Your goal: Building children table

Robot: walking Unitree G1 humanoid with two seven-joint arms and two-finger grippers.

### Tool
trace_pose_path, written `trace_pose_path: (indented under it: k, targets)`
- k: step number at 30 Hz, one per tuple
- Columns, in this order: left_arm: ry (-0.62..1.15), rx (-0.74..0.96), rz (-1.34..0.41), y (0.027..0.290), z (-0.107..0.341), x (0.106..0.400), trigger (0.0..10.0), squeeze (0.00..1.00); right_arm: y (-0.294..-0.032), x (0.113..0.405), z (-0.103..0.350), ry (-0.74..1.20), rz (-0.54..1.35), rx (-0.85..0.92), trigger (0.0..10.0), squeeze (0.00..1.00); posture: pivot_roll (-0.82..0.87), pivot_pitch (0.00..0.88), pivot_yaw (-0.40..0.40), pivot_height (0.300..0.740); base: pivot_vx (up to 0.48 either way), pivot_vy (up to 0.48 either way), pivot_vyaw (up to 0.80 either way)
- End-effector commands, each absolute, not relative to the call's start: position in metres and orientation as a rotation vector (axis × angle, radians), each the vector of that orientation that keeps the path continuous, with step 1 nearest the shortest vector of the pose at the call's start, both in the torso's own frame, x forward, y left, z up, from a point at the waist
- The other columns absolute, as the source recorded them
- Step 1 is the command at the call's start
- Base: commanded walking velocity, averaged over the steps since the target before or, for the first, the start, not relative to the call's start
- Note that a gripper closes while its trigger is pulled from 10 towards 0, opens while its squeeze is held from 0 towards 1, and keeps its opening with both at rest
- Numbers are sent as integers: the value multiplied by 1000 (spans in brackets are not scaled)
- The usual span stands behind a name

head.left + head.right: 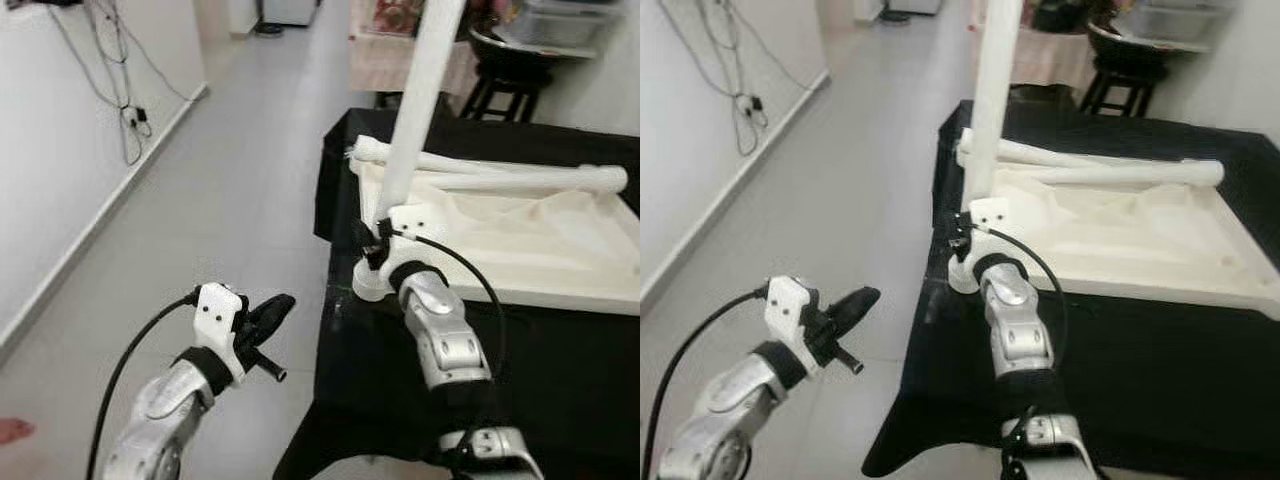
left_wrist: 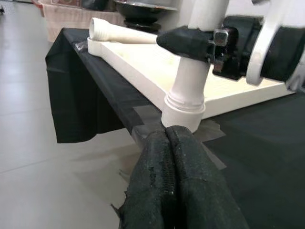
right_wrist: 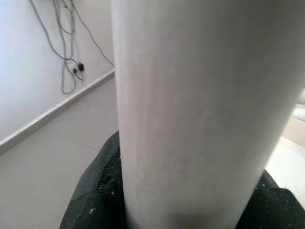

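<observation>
A white children's tabletop (image 1: pixel 520 250) lies upside down on a table under a black cloth (image 1: pixel 560 370). A white table leg (image 1: pixel 415 110) stands upright at its near left corner. My right gripper (image 1: pixel 375 240) is shut on this leg just above its base, and the leg (image 3: pixel 200 119) sits between the black fingers. Two more white legs (image 1: pixel 500 178) lie along the tabletop's far edge. My left gripper (image 1: pixel 275 305) is shut with nothing in it and hovers over the floor just left of the table. Its fingers (image 2: pixel 174 181) point at the leg's base (image 2: pixel 183 112).
Grey tiled floor (image 1: pixel 220 200) stretches to the left of the table. Cables (image 1: pixel 125 100) hang on the white wall at far left. A dark stool (image 1: pixel 500 90) and a cluttered counter stand behind the table.
</observation>
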State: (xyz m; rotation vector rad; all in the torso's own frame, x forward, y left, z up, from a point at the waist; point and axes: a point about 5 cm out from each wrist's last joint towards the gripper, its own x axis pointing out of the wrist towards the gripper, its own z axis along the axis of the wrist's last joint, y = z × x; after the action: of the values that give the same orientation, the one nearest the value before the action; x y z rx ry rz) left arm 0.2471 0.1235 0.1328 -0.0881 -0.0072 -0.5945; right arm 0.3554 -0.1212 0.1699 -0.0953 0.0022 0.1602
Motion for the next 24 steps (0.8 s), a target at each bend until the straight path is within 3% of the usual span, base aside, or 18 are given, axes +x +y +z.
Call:
trace_pose_path:
  k: [1,7,8,9,10,13,15,16,20,24]
  targets:
    - [3,-87,-579,125,131,247,10000,0,-138,354,158,94,56,-132,10000,1000,48,98,-51,740,0,0,0]
    - [5,-93,-589,124,131,247,10000,0,-151,360,166,105,21,-145,10000,1000,44,103,-52,740,0,0,0]
    - [5,-94,-591,123,131,247,10000,0,-152,365,172,82,63,-133,10000,804,45,104,-53,740,0,0,0]
    - [5,-95,-592,123,131,247,10000,0,-152,369,176,62,95,-123,10000,804,45,104,-53,740,0,0,0]
    - [4,-95,-592,123,131,248,10000,0,-150,373,184,4,167,-115,10000,0,44,104,-53,740,0,0,0]
    - [3,-95,-591,123,131,248,10000,0,-147,377,194,-66,273,-131,10000,0,46,102,-54,740,0,0,0]
    - [2,-95,-588,122,131,248,10000,0,-143,378,200,-94,482,-130,10000,0,47,101,-53,740,0,0,0]
    - [2,-95,-588,122,131,248,10000,0,-143,378,200,-94,482,-130,10000,0,47,101,-53,740,0,0,0]
    - [2,-95,-588,122,131,248,10000,0,-137,378,204,-69,784,-149,10000,0,58,99,-53,740,0,0,0]
    - [3,-93,-588,122,131,248,10000,0,-135,378,203,-52,864,-135,10000,0,59,99,-52,740,0,0,0]
